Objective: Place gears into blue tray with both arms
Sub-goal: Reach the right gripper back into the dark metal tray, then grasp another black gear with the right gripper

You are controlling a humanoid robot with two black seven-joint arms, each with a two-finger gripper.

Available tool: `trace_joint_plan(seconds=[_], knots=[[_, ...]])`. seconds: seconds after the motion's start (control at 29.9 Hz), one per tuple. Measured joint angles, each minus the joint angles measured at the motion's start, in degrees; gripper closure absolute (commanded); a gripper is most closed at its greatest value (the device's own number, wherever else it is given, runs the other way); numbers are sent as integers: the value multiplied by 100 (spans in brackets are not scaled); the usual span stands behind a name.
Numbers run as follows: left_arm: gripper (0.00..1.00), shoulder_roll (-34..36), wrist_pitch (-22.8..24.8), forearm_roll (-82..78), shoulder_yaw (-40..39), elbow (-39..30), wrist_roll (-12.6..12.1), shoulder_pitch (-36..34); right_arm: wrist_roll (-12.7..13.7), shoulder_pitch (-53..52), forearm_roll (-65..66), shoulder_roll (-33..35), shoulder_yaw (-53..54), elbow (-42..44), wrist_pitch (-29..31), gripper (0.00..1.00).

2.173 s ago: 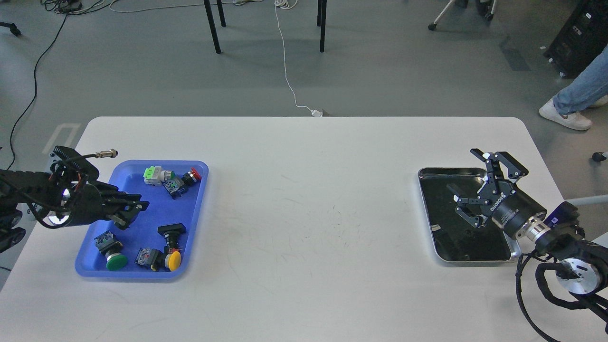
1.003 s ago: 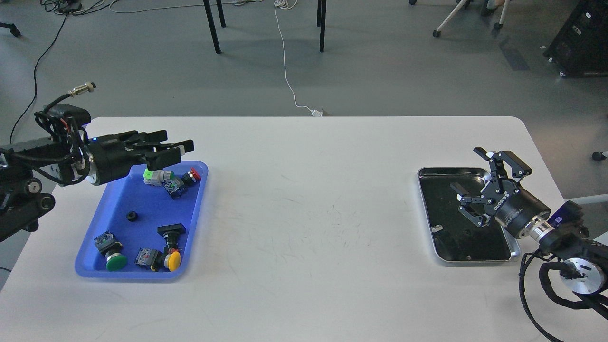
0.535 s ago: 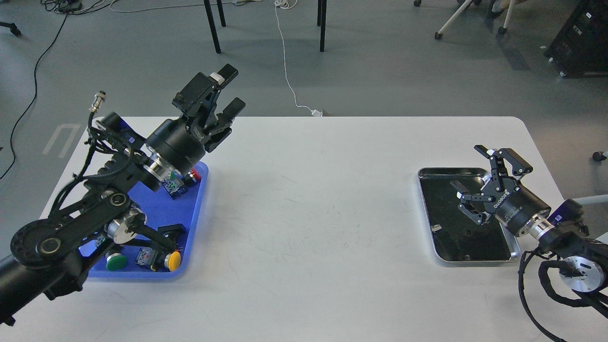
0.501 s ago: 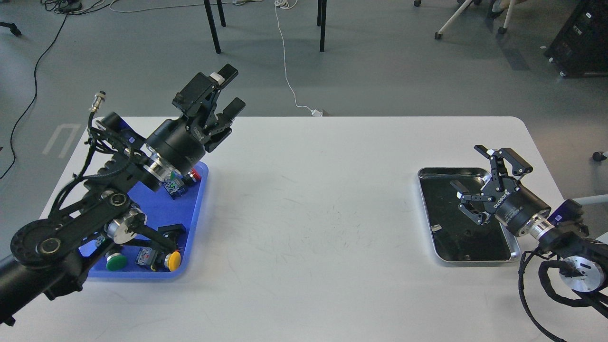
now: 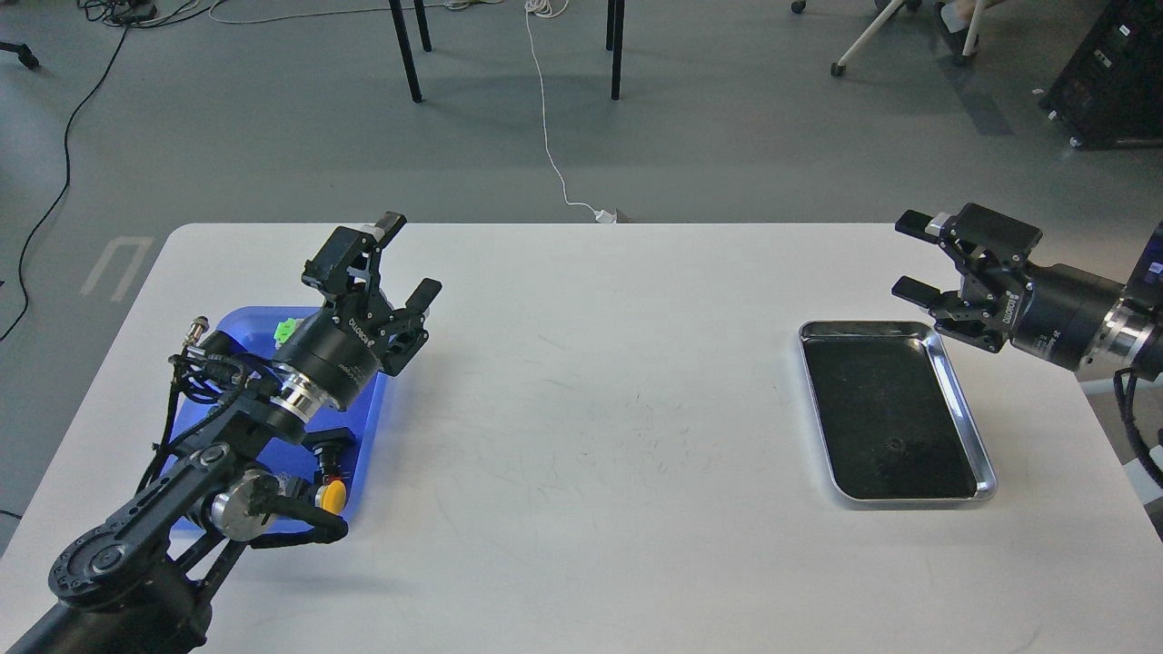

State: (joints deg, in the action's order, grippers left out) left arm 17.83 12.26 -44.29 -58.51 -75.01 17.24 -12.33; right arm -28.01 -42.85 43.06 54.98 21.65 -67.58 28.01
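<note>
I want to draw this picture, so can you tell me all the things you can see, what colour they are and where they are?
table: one, white, fills the middle.
blue tray: one, bright blue, left side of the table, mostly hidden by the left arm.
push-button switches: at least three showing in the blue tray; one yellow cap, one black top, one green part.
steel tray: one, shiny rim with black inside, right side of the table.
gear: maybe one, black, small, in the steel tray; hard to tell.
white cable: one, on the grey floor behind.
left gripper: black, open, above the blue tray's far corner.
right gripper: black, open, beyond the steel tray.
</note>
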Motion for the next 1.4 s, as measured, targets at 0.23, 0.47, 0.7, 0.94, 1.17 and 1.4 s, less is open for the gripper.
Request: trace_joint_plan(seconds=[0.23,0.47,0.7,0.94,1.17,1.4], knots=[[2,-8,182,-4,-3,-50,-1,12,0,-1950,3608,49,-1804,-170,1,3],[2,-26,193,-9,-44,-67,-2,12,1,-2966,6052,-297,-3337,-333,1,3],[2,-142,200,-1,-145,-67,-2,53,2,-2910,6559,-786,-3836,19,-2,6],[2,-146,201,-1,-151,-67,-2,81,2,-2597,6557,-960,-3896,271,-2,18],[2,-135,202,-2,-152,-67,-2,82,2,-2485,6540,-1180,-3897,599,-2,31],[2,-113,206,-2,-159,-66,-2,87,2,-2404,6532,-1544,-3897,946,-2,35]])
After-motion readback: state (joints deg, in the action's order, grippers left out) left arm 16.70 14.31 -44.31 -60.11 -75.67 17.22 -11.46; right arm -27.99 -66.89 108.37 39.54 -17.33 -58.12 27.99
